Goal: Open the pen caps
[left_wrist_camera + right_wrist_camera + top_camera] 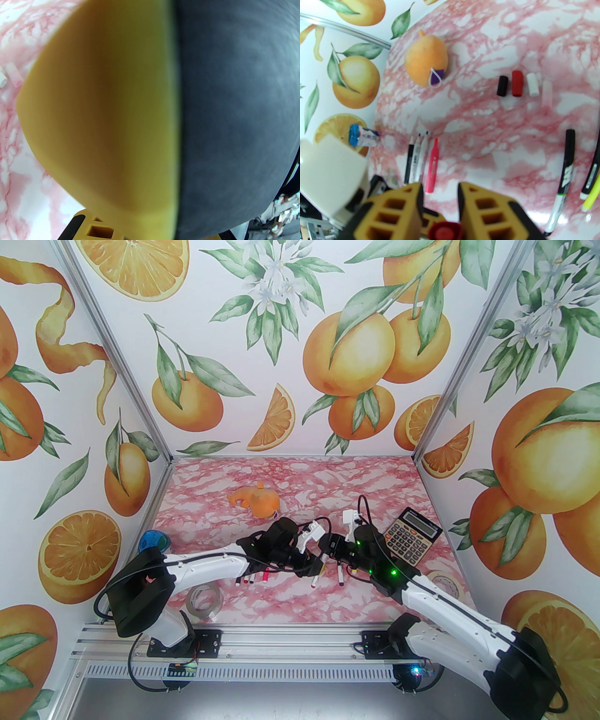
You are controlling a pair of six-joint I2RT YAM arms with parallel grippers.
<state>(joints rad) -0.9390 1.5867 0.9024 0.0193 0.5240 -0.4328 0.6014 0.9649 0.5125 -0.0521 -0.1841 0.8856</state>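
My right gripper (440, 186) has its yellow fingers (412, 204) closed around a red pen cap (444, 230), which I see end-on deep between them. My left gripper (311, 563) meets the right gripper (328, 547) above the table's middle. It is shut, and what it grips is hidden behind a blurred yellow finger (105, 117) and a dark pad (234, 117). Loose black (502, 86), red (517, 83), white (532, 84) and clear pink (546, 93) caps lie in a row. Several pens (419, 154) lie together beside a pink one (432, 165). A black-and-white marker (563, 173) and a yellow pen (590, 199) lie apart.
An orange plush (258, 502) sits at the back of the pink marble table (290, 605). A calculator (412, 535) lies at the right, with a tape roll (445, 582) near it. Another tape roll (204, 601) and a blue object (152, 542) are on the left.
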